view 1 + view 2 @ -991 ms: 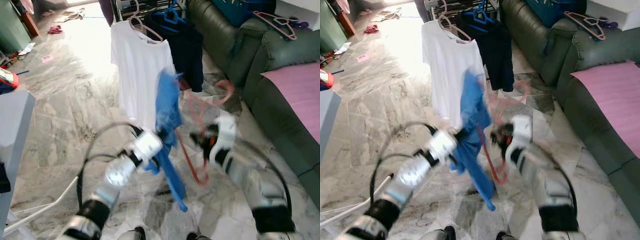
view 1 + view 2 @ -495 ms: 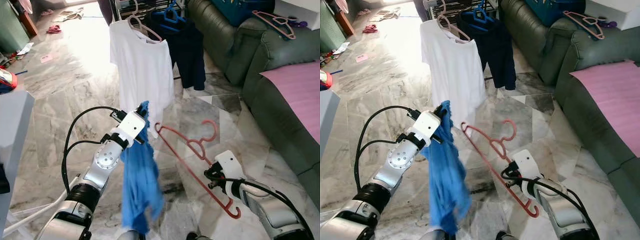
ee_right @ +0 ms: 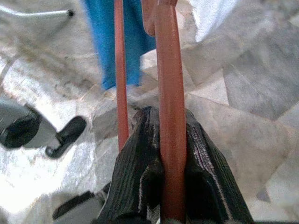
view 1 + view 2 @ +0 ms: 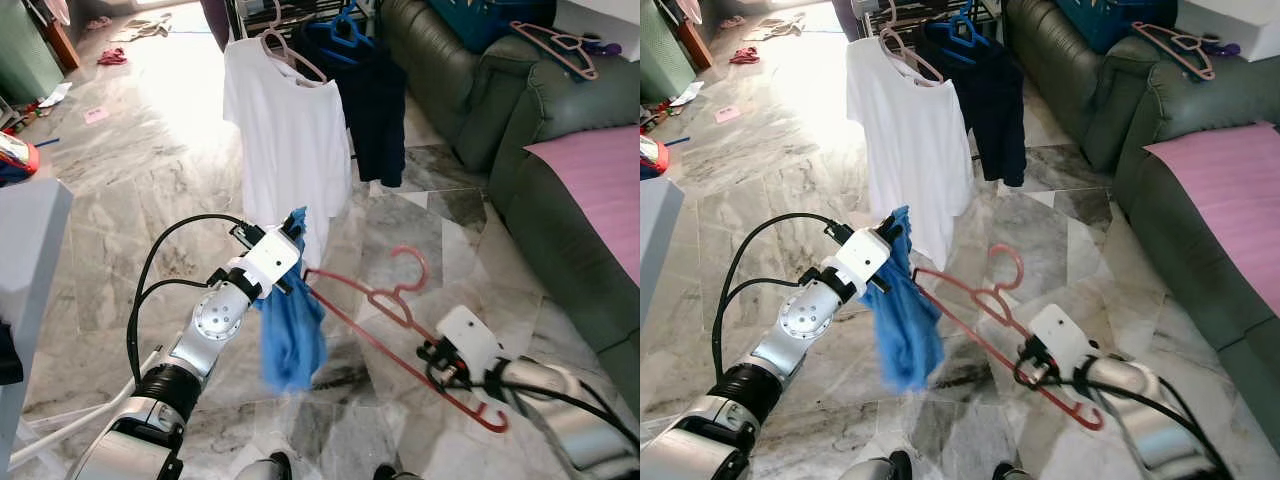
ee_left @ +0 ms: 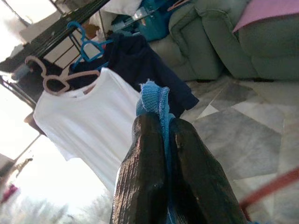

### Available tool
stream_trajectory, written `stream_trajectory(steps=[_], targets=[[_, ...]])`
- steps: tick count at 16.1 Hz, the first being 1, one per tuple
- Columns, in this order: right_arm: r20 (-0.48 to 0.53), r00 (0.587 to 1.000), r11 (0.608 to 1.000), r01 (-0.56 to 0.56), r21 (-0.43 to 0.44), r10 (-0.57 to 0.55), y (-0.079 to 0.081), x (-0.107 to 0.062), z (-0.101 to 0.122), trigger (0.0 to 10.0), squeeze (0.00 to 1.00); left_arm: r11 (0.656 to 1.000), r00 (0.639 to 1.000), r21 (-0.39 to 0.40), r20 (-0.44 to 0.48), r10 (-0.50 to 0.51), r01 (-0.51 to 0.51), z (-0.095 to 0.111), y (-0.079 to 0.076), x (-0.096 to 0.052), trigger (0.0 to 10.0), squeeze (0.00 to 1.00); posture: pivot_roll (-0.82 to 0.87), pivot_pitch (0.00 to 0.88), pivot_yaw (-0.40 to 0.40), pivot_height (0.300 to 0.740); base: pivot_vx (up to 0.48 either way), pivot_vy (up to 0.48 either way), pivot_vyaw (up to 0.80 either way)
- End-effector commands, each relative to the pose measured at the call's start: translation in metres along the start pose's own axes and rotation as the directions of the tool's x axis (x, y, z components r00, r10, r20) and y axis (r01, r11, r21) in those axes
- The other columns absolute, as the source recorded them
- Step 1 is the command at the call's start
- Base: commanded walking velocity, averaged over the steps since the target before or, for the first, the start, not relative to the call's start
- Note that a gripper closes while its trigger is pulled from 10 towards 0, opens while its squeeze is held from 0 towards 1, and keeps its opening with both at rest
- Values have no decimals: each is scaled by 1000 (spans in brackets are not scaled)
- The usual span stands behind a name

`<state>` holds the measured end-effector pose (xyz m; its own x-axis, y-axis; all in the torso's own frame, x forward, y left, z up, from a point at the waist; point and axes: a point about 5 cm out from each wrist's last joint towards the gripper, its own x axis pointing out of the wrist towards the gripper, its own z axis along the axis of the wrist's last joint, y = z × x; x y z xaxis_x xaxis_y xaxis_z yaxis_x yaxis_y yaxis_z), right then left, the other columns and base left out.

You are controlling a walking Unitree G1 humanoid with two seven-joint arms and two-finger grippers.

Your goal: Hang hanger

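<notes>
Because the shirt has to go onto the hanger before anything can be hung, we hold the two apart in front of us: our left gripper [image 5: 161, 140] lifts the blue shirt [image 4: 292, 335] by one edge so it drapes freely, while our right gripper [image 3: 163, 140] keeps the red hanger [image 4: 400, 335] slanted, its far tip reaching the cloth. Both pairs of jaws are pressed together, pinching cloth and hanger bar. Farther off, a white shirt [image 4: 290, 140] hangs on the rack.

Silver arms, black cables, black-fingered left pincer [image 5: 163, 135]
</notes>
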<state>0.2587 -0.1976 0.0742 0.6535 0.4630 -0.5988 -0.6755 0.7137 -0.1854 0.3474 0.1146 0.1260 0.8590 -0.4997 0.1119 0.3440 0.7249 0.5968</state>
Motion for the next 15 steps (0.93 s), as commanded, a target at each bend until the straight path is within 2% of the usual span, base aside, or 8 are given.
stream_trajectory(steps=[1, 3, 7, 15], targets=[[14, 998, 997, -52, -56, 53, 5, -4, 5, 10000, 0, 999, 1000, 40, 13, 3, -4, 2, 6, 2, 10000, 0, 21, 186, 79, 740, 0, 0, 0], [-12, 996, 988, -94, -121, 93, 3, -18, 3, 10000, 0, 999, 1000, 47, -9, 5, -5, -2, 10, 1, 10000, 0, 19, 188, 81, 740, 0, 0, 0], [9, 994, 981, -105, -165, 108, -2, -31, 12, 10000, 0, 998, 1000, 56, -14, -19, 20, -4, 8, 1, 10000, 0, 14, 186, 86, 740, 0, 0, 0], [67, 995, 977, -64, -202, 79, -10, -36, 27, 10000, 0, 991, 995, 87, -22, -97, 98, -8, -1, -3, 10000, 0, 20, 182, 92, 740, 0, 0, 0]])
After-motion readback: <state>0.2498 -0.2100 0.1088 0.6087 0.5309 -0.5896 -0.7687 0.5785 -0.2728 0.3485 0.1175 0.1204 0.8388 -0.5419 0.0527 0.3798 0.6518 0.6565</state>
